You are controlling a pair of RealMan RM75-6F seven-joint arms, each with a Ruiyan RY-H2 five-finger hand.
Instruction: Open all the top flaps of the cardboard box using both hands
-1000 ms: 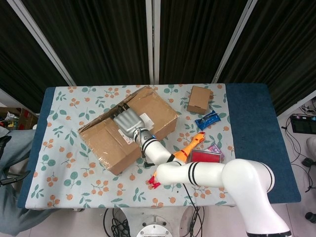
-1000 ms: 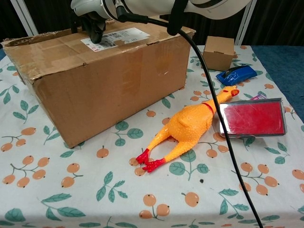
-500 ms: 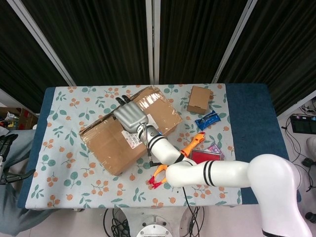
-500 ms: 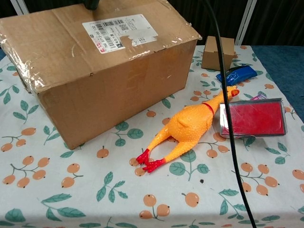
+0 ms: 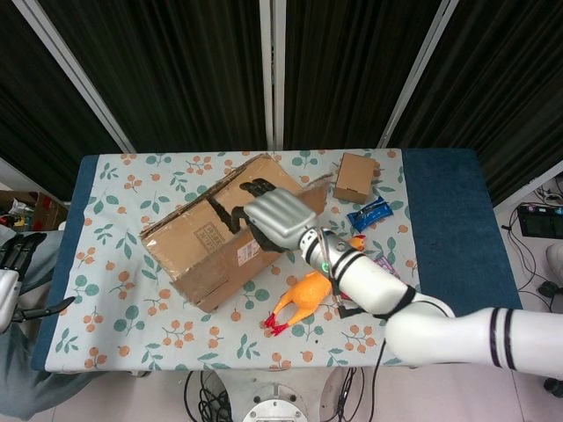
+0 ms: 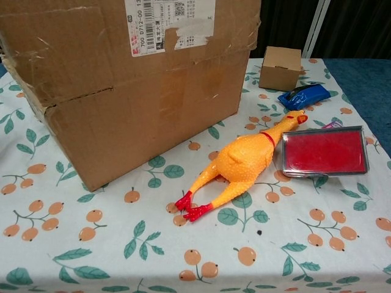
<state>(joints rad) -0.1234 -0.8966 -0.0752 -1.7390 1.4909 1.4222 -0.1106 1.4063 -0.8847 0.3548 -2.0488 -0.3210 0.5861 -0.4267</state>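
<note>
Since half a second earlier, the near top flap of the big brown cardboard box [image 5: 220, 242] had swung up: in the chest view it now stood almost upright, its shipping label [image 6: 170, 23] facing us, where it had lain flat before. Our right hand [image 5: 274, 218] had travelled with it, from the far left part of the lid toward the box's right-hand end.

The box sat on the left-centre of the leaf-and-orange patterned tablecloth [image 5: 114, 299], turned at an angle. A dark gap showed along the middle seam in the head view, so we judged the first long flap partly raised, not fully folded back. Our right hand lay against that flap's free edge, its dark fingertips [image 5: 250, 187] curled over the edge and holding it. Our left hand [image 5: 10, 274] was only a sliver at the frame's left border, off the table; its fingers were spread wide open.

The step in hand was lifting that first flap. Next, we judged, the flap needed carrying on outward, with the left hand brought in for the opposite flap.

Near the box lay a yellow rubber chicken [image 6: 243, 165], a red flat tin [image 6: 325, 151], a small cardboard carton [image 6: 280, 67] and a blue packet [image 6: 303, 96], all apart from it.
</note>
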